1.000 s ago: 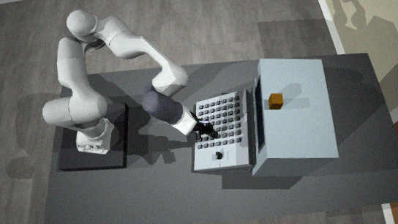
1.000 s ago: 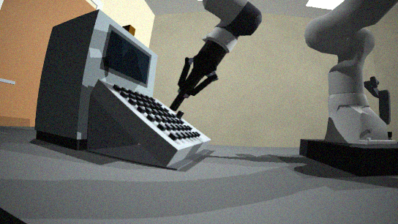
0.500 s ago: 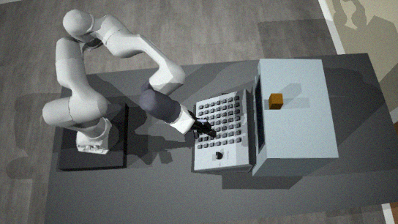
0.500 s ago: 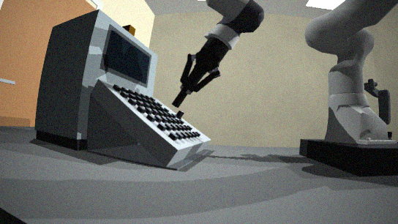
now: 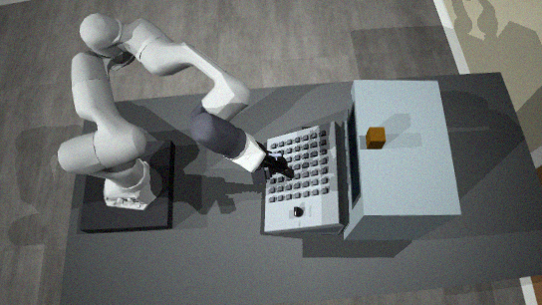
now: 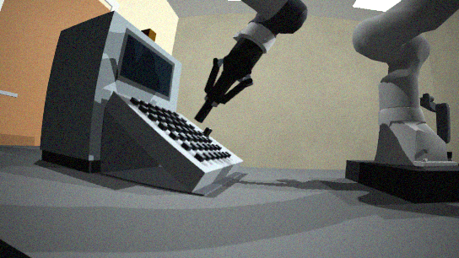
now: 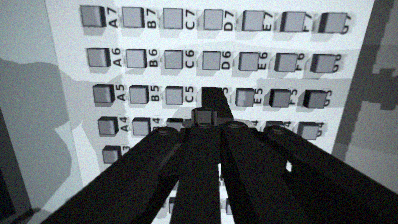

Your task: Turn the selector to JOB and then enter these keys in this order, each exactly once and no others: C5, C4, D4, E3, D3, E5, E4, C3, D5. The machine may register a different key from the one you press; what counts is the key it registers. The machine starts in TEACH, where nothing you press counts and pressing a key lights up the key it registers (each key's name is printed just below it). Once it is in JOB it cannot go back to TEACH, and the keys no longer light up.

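The keyboard [image 5: 304, 219] [image 6: 148, 143] [image 7: 150, 42] slopes down from the machine [image 5: 404, 179] [image 6: 73, 84] toward the arm [image 5: 112, 142] [image 6: 398, 99], which stands on the other side of it on a black base [image 5: 95, 224] [image 6: 359, 170]. Both machine and base are on the grey table [image 5: 199, 269] [image 6: 126, 228].

The pincer [image 5: 291, 173] [image 6: 200, 118] [image 7: 211, 103] is clenched, its fingers together with nothing between them. It reaches over the keyboard from the arm's side, tilted, and in the exterior view its tip hangs above the keys, apart from them.

From close up, the tip is over the middle of the keyboard, in front of the D column. The C5 key [image 7: 174, 95] and the E5 key [image 7: 245, 97] show on either side of a dark shape at the D5 spot; whether that is the key in shade or part of the pincer, I cannot tell. Much of row 4 and most of row 3 are hidden behind the fingers.

The black selector knob [image 5: 298, 211] [image 6: 207, 131] sits on the keyboard's panel, past one end of the rows of keys, near the pincer but not touching it. Its setting is too small to read. The screen [image 5: 354, 159] [image 6: 146, 63] rises behind the keyboard and looks dark. An orange block [image 5: 376, 138] [image 6: 149, 34] rests on top of the machine, beyond the keyboard.

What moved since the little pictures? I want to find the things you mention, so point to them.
The arm's tool [image 5: 291, 174] [image 6: 199, 120] [image 7: 211, 103] lifted a bit off the keyboard [image 5: 324, 214] [image 6: 148, 143] [image 7: 280, 40] and shifted away from the selector knob [image 5: 298, 211] [image 6: 207, 131]. It took hold of nothing. The keyboard, knob and orange block [image 5: 376, 138] [image 6: 149, 34] stayed put.
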`<act>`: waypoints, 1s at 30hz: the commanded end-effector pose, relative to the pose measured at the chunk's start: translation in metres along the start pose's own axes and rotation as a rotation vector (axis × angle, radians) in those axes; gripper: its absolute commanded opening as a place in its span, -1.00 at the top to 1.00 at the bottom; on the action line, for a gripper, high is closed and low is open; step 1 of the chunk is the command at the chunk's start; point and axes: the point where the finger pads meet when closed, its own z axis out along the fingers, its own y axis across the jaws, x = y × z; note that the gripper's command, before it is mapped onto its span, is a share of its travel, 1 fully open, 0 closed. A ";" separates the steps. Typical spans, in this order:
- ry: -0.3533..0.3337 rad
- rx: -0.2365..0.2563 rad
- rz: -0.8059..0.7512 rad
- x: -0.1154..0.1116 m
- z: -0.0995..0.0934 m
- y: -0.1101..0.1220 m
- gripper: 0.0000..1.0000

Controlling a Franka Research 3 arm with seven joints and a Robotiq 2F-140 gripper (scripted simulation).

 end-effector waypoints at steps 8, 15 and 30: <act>0.013 -0.001 0.033 -0.004 0.000 0.000 0.80; 0.013 -0.001 0.033 -0.004 0.009 0.000 0.80; 0.013 -0.001 0.033 -0.004 0.021 0.000 0.80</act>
